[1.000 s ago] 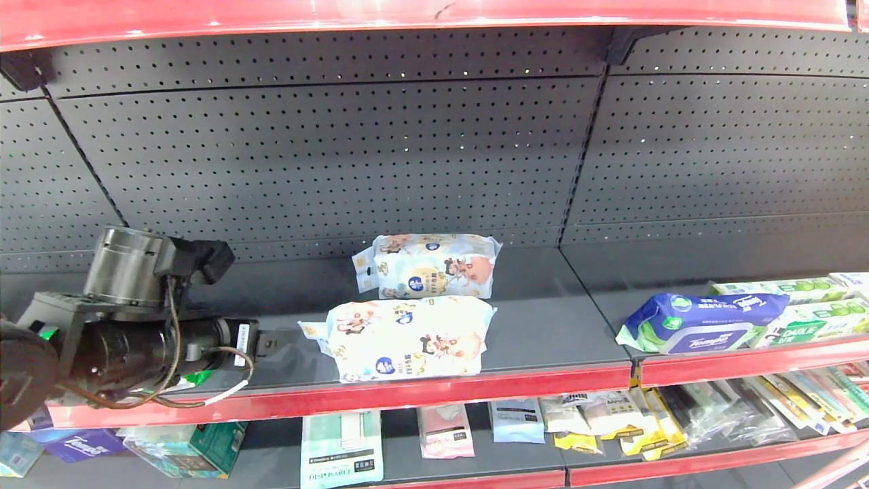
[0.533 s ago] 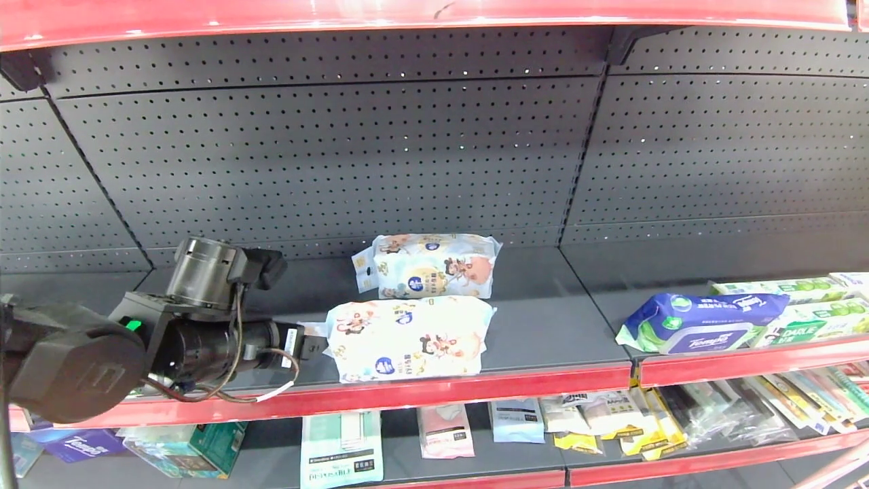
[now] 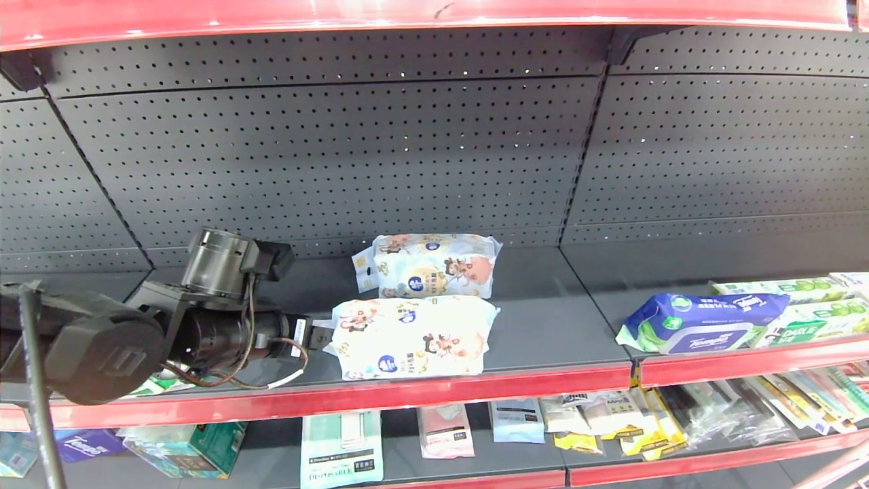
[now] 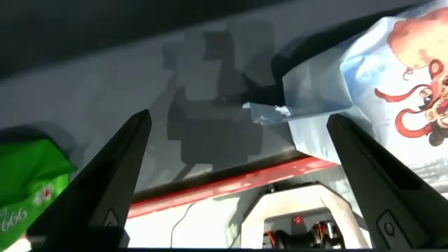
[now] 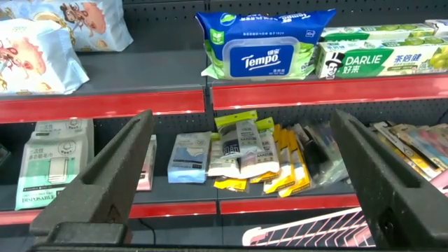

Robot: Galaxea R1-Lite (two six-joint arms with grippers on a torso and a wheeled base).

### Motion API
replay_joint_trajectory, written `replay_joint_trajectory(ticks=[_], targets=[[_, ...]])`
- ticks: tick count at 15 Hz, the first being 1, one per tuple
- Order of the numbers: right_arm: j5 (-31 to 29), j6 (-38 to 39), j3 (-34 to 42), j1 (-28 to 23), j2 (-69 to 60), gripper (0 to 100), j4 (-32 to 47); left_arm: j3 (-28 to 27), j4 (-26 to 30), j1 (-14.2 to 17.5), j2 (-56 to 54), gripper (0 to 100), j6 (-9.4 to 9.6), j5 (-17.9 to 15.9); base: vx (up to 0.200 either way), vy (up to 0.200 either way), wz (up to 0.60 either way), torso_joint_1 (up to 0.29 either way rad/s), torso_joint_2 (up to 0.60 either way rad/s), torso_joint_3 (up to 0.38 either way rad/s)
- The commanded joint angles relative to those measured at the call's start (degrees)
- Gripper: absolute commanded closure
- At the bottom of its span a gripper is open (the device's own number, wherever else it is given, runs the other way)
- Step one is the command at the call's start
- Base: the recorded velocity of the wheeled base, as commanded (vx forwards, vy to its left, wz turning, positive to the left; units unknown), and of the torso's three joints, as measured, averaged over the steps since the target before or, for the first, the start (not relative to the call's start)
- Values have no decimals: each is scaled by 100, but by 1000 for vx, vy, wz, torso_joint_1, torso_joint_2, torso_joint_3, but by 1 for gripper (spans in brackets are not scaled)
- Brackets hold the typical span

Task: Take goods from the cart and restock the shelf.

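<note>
Left pincer (image 3: 320,336) at lower left of frame, spread wide and empty. Front tissue pack (image 3: 411,337) lies just right of it on the shelf (image 3: 543,326), long axis left–right, crimped end facing the gap.

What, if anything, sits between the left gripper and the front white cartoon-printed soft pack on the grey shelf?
Nothing visible does. The open left gripper is right at the end flap of the front white cartoon-printed soft pack, with only bare grey metal shelf beneath them.
</note>
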Motion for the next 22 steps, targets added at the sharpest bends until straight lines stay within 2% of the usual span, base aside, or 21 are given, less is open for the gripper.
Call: replay_joint_trajectory(ticks=[1, 4, 17, 22], targets=[[2, -7, 0, 4, 7, 0, -1, -144, -1, -44, 105, 0, -1, 1, 0, 0, 0, 0, 0, 0], [2, -7, 0, 4, 7, 0, -1, -241, 42, -220, 123, 0, -1, 10, 0, 0, 0, 0, 0, 0], [2, 2, 0, 4, 7, 0, -1, -285, 262, -246, 97, 0, -1, -8, 0, 0, 0, 0, 0, 0], [2, -7, 0, 4, 7, 0, -1, -205, 939, -246, -730, 0, -10, 19, 0, 0, 0, 0, 0, 0]])
